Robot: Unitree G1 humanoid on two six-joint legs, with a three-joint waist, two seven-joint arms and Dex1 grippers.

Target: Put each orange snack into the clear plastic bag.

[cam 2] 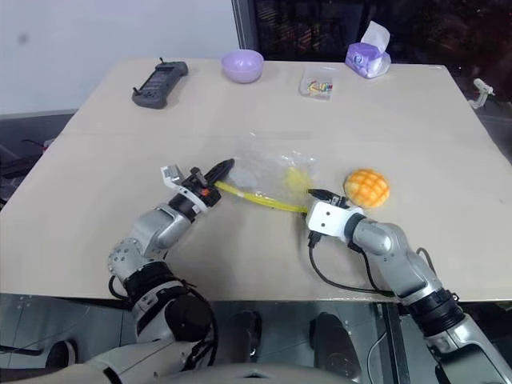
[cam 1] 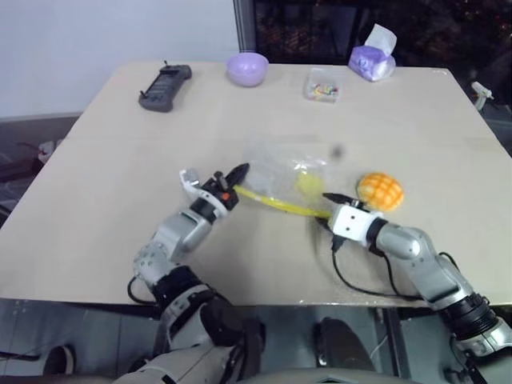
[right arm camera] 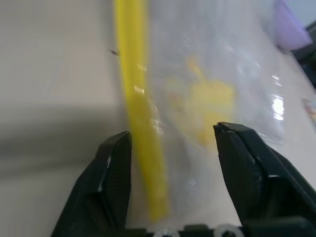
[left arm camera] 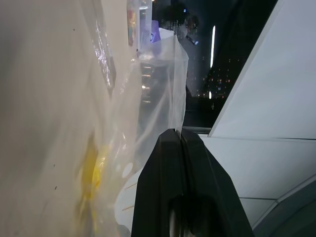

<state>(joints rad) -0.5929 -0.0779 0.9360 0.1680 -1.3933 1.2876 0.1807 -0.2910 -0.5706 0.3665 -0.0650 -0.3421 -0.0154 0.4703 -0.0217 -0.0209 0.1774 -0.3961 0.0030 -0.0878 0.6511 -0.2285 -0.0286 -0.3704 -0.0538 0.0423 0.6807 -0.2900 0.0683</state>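
Landmark: I took the clear plastic bag (cam 1: 290, 172) as the reference; it lay near the middle of the tabletop (cam 1: 104, 152), with its yellow zip strip (cam 1: 276, 202) along the edge nearest the robot.
Orange snack: I saw one orange snack (cam 1: 380, 190), a domed bun with a criss-cross grid, resting on the tabletop just beside the bag on the right arm's side, outside the bag.
Bag content: I noted a pale yellow patch (cam 1: 308, 183) showing through the film; I could not tell what it was.
Left gripper: I saw the left gripper (cam 1: 238, 174) at the bag's left corner, at the end of the zip strip. In the left wrist view its jaws were clenched together on a fold of the bag's film, which rose from between the black fingertips (left arm camera: 170, 140).
Right gripper: I saw the right gripper (right arm camera: 172, 138) at the other end of the zip strip, between the bag and the bun. In the right wrist view its jaws stood apart, one on either side of the strip, with no finger (right arm camera: 116, 163) clearly touching it.
Beyond the bag, far edge: I recorded a lilac bowl (cam 1: 246, 68), a small clear box (cam 1: 323, 84) with colourful bits, and a purple tissue pack (cam 1: 372, 60).
Beyond the bag, far left: I recorded a black handheld controller (cam 1: 165, 86) lying flat.
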